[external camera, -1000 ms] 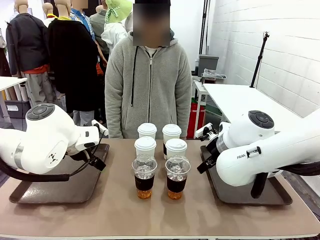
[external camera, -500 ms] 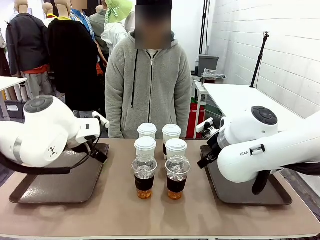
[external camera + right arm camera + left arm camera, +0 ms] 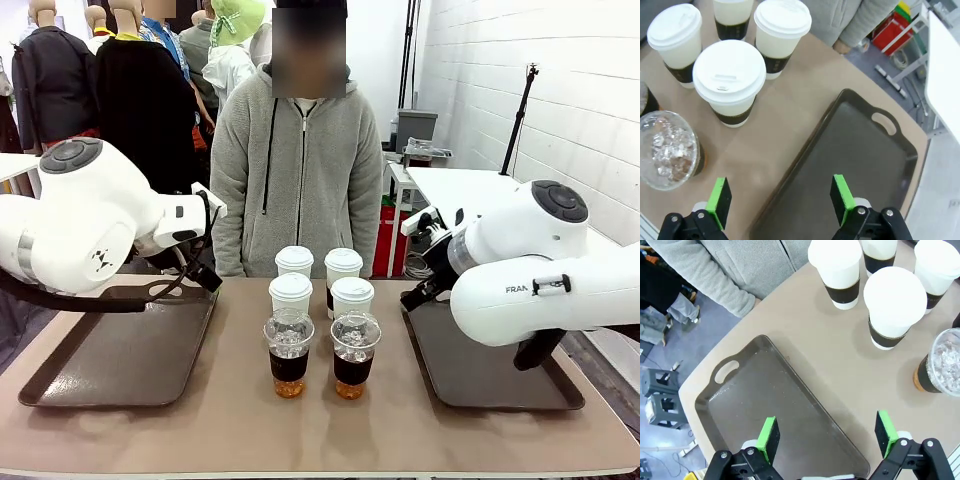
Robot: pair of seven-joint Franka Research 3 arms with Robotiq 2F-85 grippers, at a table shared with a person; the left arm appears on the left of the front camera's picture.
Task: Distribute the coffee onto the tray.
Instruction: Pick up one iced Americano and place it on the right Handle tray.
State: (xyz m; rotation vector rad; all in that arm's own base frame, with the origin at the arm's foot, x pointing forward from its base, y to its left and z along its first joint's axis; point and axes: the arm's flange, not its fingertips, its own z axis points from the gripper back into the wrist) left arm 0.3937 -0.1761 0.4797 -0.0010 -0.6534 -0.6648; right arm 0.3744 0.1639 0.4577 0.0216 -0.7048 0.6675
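Left gripper (image 3: 827, 432) wide open, empty — I see it above the left tray (image 3: 755, 405). Right gripper (image 3: 781, 192) likewise over the right tray (image 3: 865, 155) — cups (image 3: 291, 290) stand between.

Front view: we look from the robot's side, between the arms, across the beige table (image 3: 230, 430) at the person in a grey zip hoodie (image 3: 298, 170) on the far side; mid-range, a little above the tabletop
Left wrist view: we look steeply down along the left gripper (image 3: 827, 430), its green pads (image 3: 769, 435) rising from the bottom edge; close above the left dark rectangular plastic tray (image 3: 755, 400); the frame is rolled, the table edge running diagonally
Right wrist view: steeply down along the right gripper (image 3: 780, 194); close above the right dark rectangular plastic tray (image 3: 865, 150); rolled the opposite way
Shared: all three views hold the white-lidded paper cups with black sleeves (image 3: 291, 292) at the table's middle and the person's grey sleeve (image 3: 715, 275); each wrist view catches one clear plastic cup of iced coffee (image 3: 940, 365)
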